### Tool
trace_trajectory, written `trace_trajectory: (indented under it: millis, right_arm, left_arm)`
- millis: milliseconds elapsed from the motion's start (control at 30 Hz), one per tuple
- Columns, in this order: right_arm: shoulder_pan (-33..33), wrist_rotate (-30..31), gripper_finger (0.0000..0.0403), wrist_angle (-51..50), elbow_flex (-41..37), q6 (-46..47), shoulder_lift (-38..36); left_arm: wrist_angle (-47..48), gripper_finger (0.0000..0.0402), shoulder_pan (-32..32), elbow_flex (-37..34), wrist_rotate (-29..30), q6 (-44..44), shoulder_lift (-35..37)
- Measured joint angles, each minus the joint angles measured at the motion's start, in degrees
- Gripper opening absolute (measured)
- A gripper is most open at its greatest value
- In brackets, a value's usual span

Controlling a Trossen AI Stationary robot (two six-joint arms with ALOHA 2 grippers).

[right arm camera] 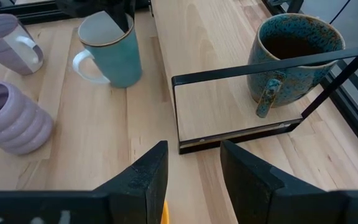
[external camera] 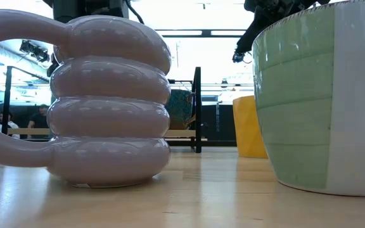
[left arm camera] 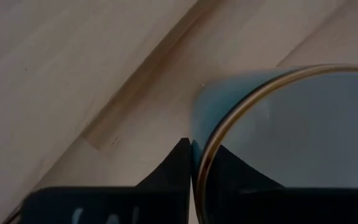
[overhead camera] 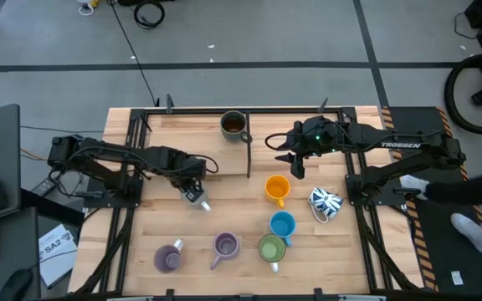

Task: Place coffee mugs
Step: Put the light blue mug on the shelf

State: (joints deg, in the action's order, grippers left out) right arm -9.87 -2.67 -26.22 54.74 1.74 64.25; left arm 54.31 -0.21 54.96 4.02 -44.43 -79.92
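Observation:
My left gripper is shut on a pale teal mug with a white handle and a gold rim, left of the table's middle. My right gripper is open and touches nothing. It hovers above the orange mug, near a black frame. A dark speckled mug stands at the far edge behind that frame. The white mug with blue pattern, the blue mug, the green mug and two purple mugs stand toward the near edge. My left gripper holds the teal mug by its rim, one finger outside the wall and the other inside the hollow. The fingers come from above, pointing down. The mug stays upright; whether its base rests on the table I cannot tell.
The black frame stands upright across the far middle of the table. The ribbed purple mug and the green mug fill the low view's foreground. Bare wood lies left of the teal mug and along the near left. A person's feet show right of the table.

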Motion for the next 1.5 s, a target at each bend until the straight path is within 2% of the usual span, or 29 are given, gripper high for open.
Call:
trace_trajectory:
  millis: [300, 600, 1033, 1267, 1500]
  right_arm:
    - [0.0, 0.0, 0.0154, 0.0, 0.0, 0.0, 0.0]
    - [0.0, 0.0, 0.0153, 0.0, 0.0, 0.0, 0.0]
    - [0.0, 0.0, 0.0154, 0.0, 0.0, 0.0, 0.0]
    - [0.0, 0.0, 0.0153, 0.0, 0.0, 0.0, 0.0]
    - [0.0, 0.0, 0.0153, 1.0, 0.0, 0.0, 0.0]
  left_arm:
    - [-0.2, 0.0035, 0.0, 3.0, -0.2, 0.0, 0.0]
    - [-0.1, 0.0034, 0.9, 8.9, -0.6, 0.3, 0.0]
    - [-0.3, 0.0035, 13.3, 17.2, -1.2, 7.9, 0.0]
    - [-0.6, 0.0035, 19.4, 17.4, -1.3, 8.2, 0.0]
    - [-2.1, 0.0036, 21.5, 17.4, -1.3, 7.1, -0.1]
